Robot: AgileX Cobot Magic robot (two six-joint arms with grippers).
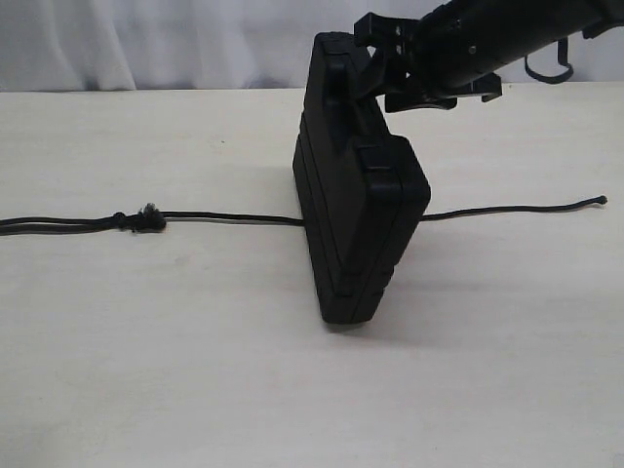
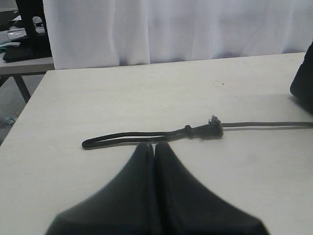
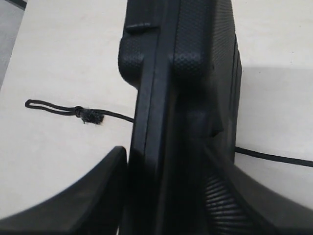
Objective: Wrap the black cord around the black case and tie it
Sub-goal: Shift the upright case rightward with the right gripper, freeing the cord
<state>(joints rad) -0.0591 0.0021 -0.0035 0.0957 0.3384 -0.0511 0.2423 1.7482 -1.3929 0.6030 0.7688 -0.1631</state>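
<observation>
The black case [image 1: 361, 234] stands up on one long edge near the middle of the table [image 1: 146, 390], and the right gripper [image 1: 375, 76] has its fingers at the handle on its top edge, holding it upright. The black cord [image 1: 234, 217] lies straight across the table, disappears at the case's foot and comes out the other side, so it seems to run underneath, though I can't see the contact itself. To me this is the start of the wrap: cord laid, case stood over it, nothing wound round yet. The left gripper [image 2: 154, 149] hangs clenched and empty above the table, well back from the looped end and the frayed knot [image 1: 148, 220]. Next it needs to open, pinch that thin end off the table and carry it up over the case. The case looks matte, pebbled and rigid; the cord is limp and slack.
</observation>
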